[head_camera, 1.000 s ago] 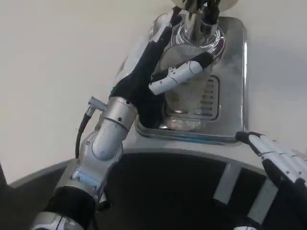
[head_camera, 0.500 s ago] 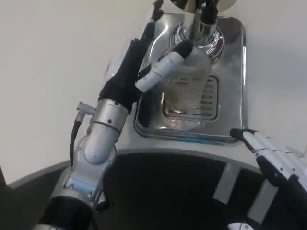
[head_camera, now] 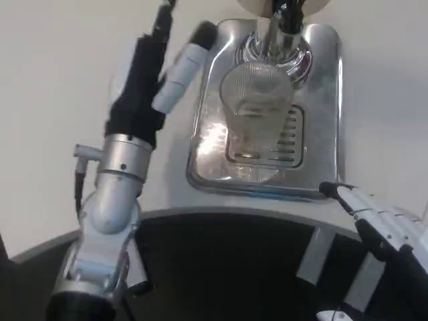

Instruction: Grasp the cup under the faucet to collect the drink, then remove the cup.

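Observation:
A clear ribbed glass cup (head_camera: 257,100) stands on the grille of the steel drip tray (head_camera: 332,120), right under the faucet (head_camera: 275,23) at the top of the head view. My left hand (head_camera: 150,80) hovers over the white table to the left of the tray, apart from the cup, fingers stretched out and holding nothing. My right hand (head_camera: 381,224) lies low at the bottom right, in front of the tray's near corner, fingers extended and empty.
The tray's raised rim runs around the cup. White table (head_camera: 60,100) spreads to the left and to the right of the tray. A dark curved body panel (head_camera: 234,267) fills the bottom.
My left hand has let go of the cup and swung left and up, off the tray. The cup stays under the faucet. The right hand has barely shifted.

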Motion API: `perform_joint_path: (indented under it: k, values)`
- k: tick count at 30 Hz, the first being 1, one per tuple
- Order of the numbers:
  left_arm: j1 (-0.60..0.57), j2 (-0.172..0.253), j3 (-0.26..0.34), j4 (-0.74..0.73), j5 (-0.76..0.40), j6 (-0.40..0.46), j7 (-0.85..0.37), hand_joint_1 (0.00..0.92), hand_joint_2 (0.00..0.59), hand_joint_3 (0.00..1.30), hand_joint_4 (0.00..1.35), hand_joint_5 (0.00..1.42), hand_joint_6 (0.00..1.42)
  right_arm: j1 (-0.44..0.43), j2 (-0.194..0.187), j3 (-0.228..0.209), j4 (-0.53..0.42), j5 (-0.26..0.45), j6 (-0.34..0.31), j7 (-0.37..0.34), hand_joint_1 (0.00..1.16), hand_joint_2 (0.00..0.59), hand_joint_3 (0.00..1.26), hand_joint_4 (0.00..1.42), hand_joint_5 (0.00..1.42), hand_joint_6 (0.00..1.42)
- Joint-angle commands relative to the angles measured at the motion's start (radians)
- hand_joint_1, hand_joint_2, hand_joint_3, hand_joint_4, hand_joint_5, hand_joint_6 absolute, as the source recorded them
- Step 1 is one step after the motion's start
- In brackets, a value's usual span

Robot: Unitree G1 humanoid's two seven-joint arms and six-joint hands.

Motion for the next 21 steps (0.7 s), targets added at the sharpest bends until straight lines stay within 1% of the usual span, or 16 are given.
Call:
perform_joint_path:
  k: [1, 4, 7, 8, 12, 17, 21]
  values:
    - [0.054, -0.017, 0.02, -0.151, -0.081, 0.051, -0.041, 0.0, 0.125, 0.0, 0.0, 0.0, 0.0, -0.001, -0.013, -0.003, 0.011, 0.006, -0.002, -0.01, 0.61, 0.36, 0.08, 0.06, 0.09, 0.11]
    - [0.073, -0.021, 0.019, -0.233, -0.114, 0.092, -0.064, 0.0, 0.153, 0.0, 0.0, 0.0, 0.0, 0.003, -0.017, -0.007, 0.013, 0.013, -0.004, -0.013, 0.6, 0.357, 0.08, 0.06, 0.09, 0.11]
    - [0.087, -0.025, 0.019, -0.309, -0.148, 0.135, -0.088, 0.0, 0.16, 0.0, 0.0, 0.0, 0.0, 0.008, -0.022, -0.007, 0.014, 0.016, -0.007, -0.017, 0.6, 0.36, 0.08, 0.06, 0.09, 0.11]
    - [0.092, -0.028, 0.019, -0.335, -0.16, 0.148, -0.096, 0.0, 0.17, 0.0, 0.0, 0.0, 0.0, 0.01, -0.023, -0.007, 0.015, 0.017, -0.008, -0.018, 0.6, 0.361, 0.08, 0.06, 0.09, 0.11]
    - [0.119, -0.043, 0.011, -0.45, -0.208, 0.214, -0.123, 0.0, 0.177, 0.0, 0.0, 0.0, 0.0, 0.024, -0.026, -0.003, 0.016, 0.019, -0.015, -0.024, 0.59, 0.362, 0.08, 0.06, 0.1, 0.11]
    - [0.149, -0.062, 0.001, -0.54, -0.254, 0.288, -0.144, 0.0, 0.184, 0.0, 0.0, 0.0, 0.0, 0.038, -0.028, 0.001, 0.013, 0.018, -0.02, -0.032, 0.59, 0.361, 0.08, 0.06, 0.1, 0.11]
    - [0.18, -0.076, -0.025, -0.634, -0.286, 0.351, -0.165, 0.0, 0.189, 0.0, 0.0, 0.0, 0.0, 0.051, -0.027, 0.001, 0.008, 0.02, -0.024, -0.036, 0.58, 0.359, 0.08, 0.06, 0.1, 0.11]
